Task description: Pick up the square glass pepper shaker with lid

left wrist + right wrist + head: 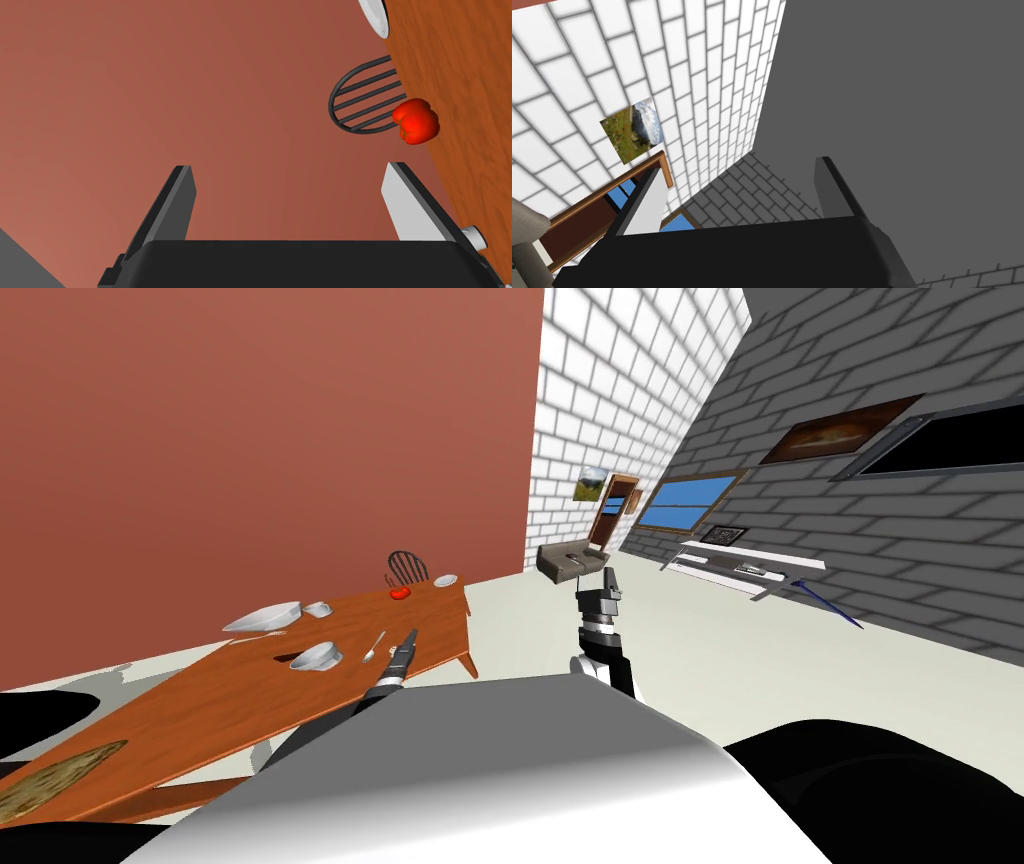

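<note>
A wooden table (440, 633) stands to my left. On it, a small pale bowl sits beside a large white bowl (262, 617). My left gripper (409, 635) hovers over the table's near side, right of a spoon (373, 646) and well apart from the small bowl. Its fingers stand open and empty (289, 166), pointing past a red bell pepper (416, 121). A small pale capped thing (475, 237) peeks out beside one finger; I cannot tell what it is. My right gripper (609, 575) is raised off the table, open and empty (738, 165).
A third white bowl (317, 656) lies left of the spoon, and a small white dish (445, 580) sits at the table's far corner. A dark chair back (365, 97) rises behind the pepper. A red-brown wall (300, 428) backs the table. Pale floor (700, 638) spreads to the right.
</note>
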You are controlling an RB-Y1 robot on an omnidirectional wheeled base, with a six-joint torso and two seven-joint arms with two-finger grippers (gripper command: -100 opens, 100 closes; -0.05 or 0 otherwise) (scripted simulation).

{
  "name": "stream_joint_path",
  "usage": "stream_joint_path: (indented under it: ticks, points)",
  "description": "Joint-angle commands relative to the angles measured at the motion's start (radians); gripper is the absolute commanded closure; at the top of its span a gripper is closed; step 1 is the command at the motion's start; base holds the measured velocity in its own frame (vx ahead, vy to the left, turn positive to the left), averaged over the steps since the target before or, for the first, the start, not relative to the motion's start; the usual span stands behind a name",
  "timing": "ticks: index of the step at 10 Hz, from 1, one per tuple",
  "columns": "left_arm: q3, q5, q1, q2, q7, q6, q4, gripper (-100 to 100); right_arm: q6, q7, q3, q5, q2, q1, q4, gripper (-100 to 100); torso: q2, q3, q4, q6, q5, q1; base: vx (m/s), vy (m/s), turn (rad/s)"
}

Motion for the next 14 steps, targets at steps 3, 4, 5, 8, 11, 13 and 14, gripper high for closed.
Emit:
stream_joint_path:
  ticks: [3, 4, 5, 8, 11, 13, 14]
  points:
    - [0.015, -0.012, 0.014, 0.018, -0.034, 0.021, 0.085, -100, 0.0, 0.0, 0.0, 0.0, 0.0, 0.0, 0.0, 0, 0.0, 0.0, 0.0, 0.0, 0.0, 0.0, 0.007, -0.007, -0.159]
    - [0.022, -0.017, 0.02, 0.03, -0.049, 0.028, 0.125, -100, 0.0, 0.0, 0.0, 0.0, 0.0, 0.0, 0.0, 0, 0.0, 0.0, 0.0, 0.0, 0.0, 0.001, 0.009, -0.005, -0.13]
    - [0.029, -0.022, 0.025, 0.044, -0.065, 0.034, 0.166, -100, 0.0, 0.0, 0.0, 0.0, 0.0, 0.0, 0.0, 0, 0.0, 0.0, 0.0, 0.0, 0.0, 0.001, 0.013, -0.002, -0.252]
    - [0.035, -0.027, 0.031, 0.06, -0.08, 0.04, 0.213, -100, 0.0, 0.0, 0.0, 0.0, 0.0, 0.0, 0.0, 0, -0.001, 0.0, 0.0, 0.0, 0.0, 0.002, 0.01, 0.011, -0.112]
    - [0.047, -0.039, 0.042, 0.096, -0.111, 0.049, 0.292, -100, 0.0, 0.0, 0.0, 0.0, 0.0, 0.0, 0.0, 0, 0.0, 0.0, 0.0, 0.0, 0.0, 0.001, 0.009, 0.01, -0.141]
    - [0.053, -0.044, 0.047, 0.115, -0.127, 0.053, 0.346, -100, 0.0, 0.0, 0.0, 0.0, 0.0, 0.0, 0.0, 0, -0.001, -0.001, 0.0, 0.001, 0.0, 0.003, 0.015, 0.03, -0.193]
    - [0.058, -0.05, 0.052, 0.135, -0.142, 0.056, 0.38, -100, 0.0, 0.0, 0.0, 0.0, 0.0, 0.0, 0.0, 0, -0.001, 0.0, 0.0, 0.0, 0.001, 0.003, 0.009, 0.027, -0.155]
